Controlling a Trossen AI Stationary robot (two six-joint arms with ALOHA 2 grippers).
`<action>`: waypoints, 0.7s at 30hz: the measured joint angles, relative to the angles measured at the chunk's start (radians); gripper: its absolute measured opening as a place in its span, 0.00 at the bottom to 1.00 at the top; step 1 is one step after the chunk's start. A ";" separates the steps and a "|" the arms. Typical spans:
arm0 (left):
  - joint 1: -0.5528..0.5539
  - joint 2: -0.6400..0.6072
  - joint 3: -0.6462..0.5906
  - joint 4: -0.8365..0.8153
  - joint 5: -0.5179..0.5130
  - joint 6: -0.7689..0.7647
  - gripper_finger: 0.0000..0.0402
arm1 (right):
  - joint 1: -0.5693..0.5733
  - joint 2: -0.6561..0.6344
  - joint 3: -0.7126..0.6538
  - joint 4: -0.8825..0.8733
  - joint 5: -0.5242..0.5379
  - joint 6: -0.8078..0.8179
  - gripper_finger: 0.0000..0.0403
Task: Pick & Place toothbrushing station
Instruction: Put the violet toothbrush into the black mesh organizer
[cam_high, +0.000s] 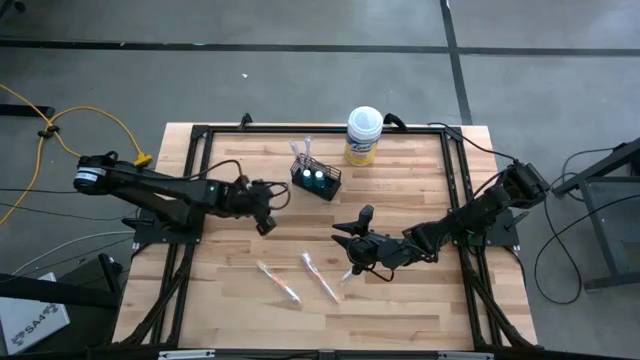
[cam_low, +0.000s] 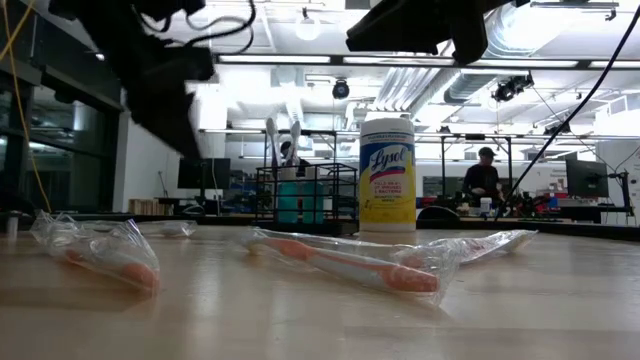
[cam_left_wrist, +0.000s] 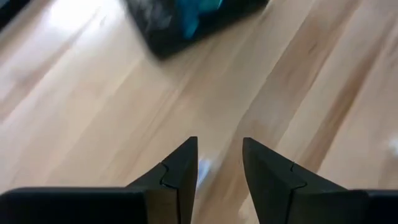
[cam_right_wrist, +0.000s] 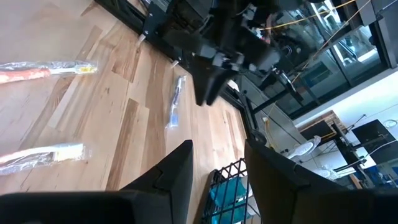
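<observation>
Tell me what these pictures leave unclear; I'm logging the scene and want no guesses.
- Basket, left wrist view: blurred and cut by the edge.
- Third wrapped toothbrush, high view: partly under the right gripper.
- Tubes, high view: too small to read.
- Left gripper, low view: only a dark silhouette.

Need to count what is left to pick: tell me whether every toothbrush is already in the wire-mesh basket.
No. In the high view, wrapped toothbrushes and lie flat on the wooden table, well apart from the wire-mesh basket.
</observation>
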 joint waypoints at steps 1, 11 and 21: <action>0.000 0.000 0.000 -0.039 0.000 -0.017 0.30 | 0.000 0.000 0.000 0.000 -0.001 0.000 0.34; 0.000 0.000 0.000 -0.253 0.126 -0.032 0.30 | 0.000 0.000 0.000 0.000 -0.001 0.000 0.34; 0.011 0.000 0.000 -0.410 0.214 0.110 0.30 | 0.000 0.000 0.000 0.000 -0.001 0.000 0.34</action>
